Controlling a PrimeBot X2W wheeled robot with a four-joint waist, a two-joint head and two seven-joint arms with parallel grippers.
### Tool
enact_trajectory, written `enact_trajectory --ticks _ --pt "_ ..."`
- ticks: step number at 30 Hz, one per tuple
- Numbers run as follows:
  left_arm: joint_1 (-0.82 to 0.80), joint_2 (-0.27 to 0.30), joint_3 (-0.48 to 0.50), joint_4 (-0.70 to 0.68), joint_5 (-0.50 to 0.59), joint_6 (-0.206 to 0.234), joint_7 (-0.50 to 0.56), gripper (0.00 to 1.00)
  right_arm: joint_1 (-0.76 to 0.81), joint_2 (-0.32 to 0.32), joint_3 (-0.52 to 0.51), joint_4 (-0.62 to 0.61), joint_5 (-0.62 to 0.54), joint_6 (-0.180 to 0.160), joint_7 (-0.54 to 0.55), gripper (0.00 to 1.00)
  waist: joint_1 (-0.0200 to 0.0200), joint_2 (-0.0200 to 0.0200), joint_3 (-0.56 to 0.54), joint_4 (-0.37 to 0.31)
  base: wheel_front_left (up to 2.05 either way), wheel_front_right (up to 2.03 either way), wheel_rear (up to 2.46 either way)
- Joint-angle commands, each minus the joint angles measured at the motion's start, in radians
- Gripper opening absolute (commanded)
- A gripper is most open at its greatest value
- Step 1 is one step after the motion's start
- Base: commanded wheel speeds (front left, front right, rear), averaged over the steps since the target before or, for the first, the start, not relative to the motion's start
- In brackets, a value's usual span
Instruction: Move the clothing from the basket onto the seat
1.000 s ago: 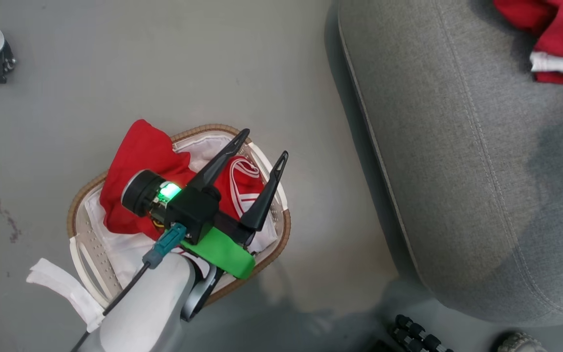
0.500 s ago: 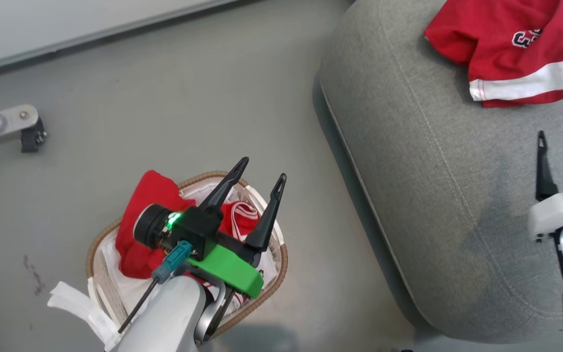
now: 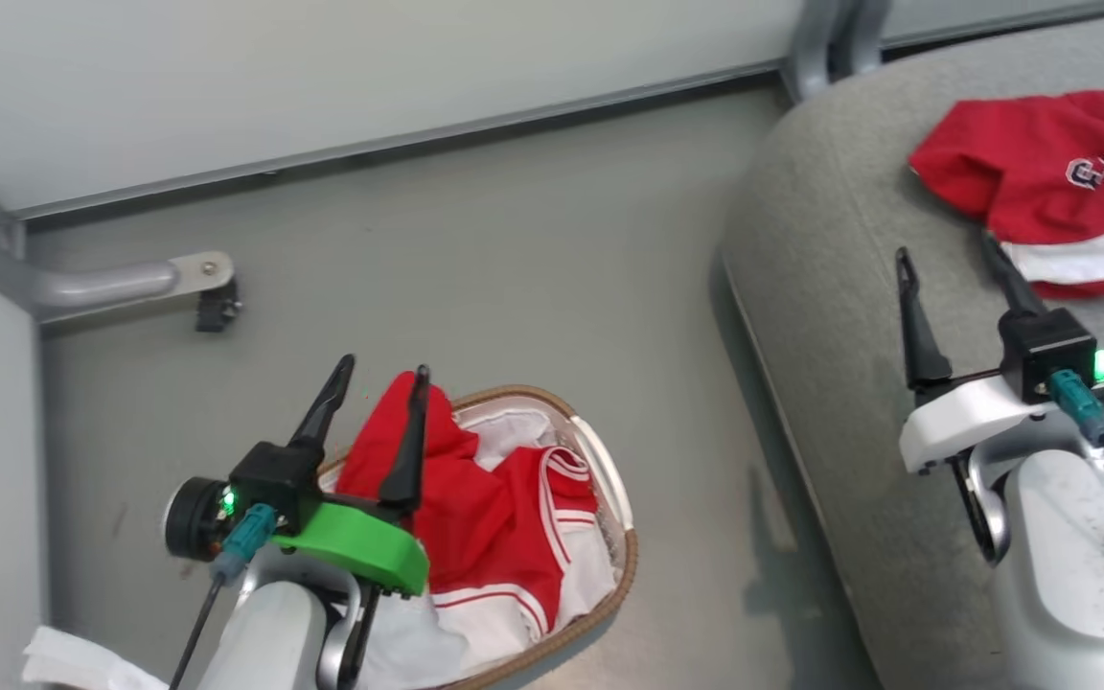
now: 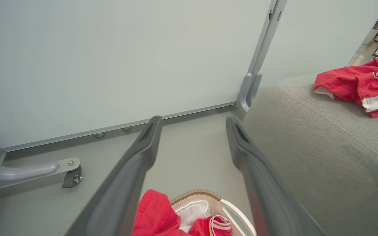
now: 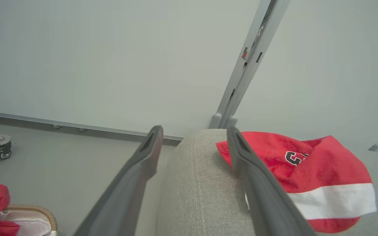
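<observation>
Red and white clothing lies bunched in the small white basket on the floor, spilling over its far rim. My left gripper hangs open and empty above the basket's left edge; its wrist view looks past the clothing and the woven rim. A second red garment with a white stripe and lettering rests on the grey seat. My right gripper stands open and empty over the seat, just short of that garment.
A pale wall panel with a metal post runs behind the floor and the seat. A metal leg with a caster juts in at the left. A loose white cloth strip hangs from my left arm.
The head camera has tilted up, bringing the wall into view. My left gripper has swung from over the basket's right side to its left edge. My right gripper has come into view over the seat.
</observation>
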Motion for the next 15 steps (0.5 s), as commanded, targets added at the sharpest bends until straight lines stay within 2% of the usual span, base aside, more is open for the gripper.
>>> enact_trajectory --ticks 1,8,15 --pt "0.02 -0.004 0.023 0.009 0.008 0.005 0.001 1.0 0.017 0.007 0.01 0.007 0.012 -0.001 -0.002 1.0 0.0 0.0 -0.071 0.096 0.0 0.0 0.0" --pt "0.058 -0.013 0.164 0.048 0.047 0.024 0.001 1.0 0.065 0.023 0.04 0.039 0.022 -0.001 -0.002 1.0 0.0 0.0 -0.115 0.176 0.0 0.0 0.0" --pt "0.13 -0.019 0.257 0.042 0.074 0.014 0.001 1.0 0.125 0.027 0.021 0.062 0.059 -0.001 -0.002 1.0 0.0 0.0 -0.155 0.19 0.0 0.0 0.0"
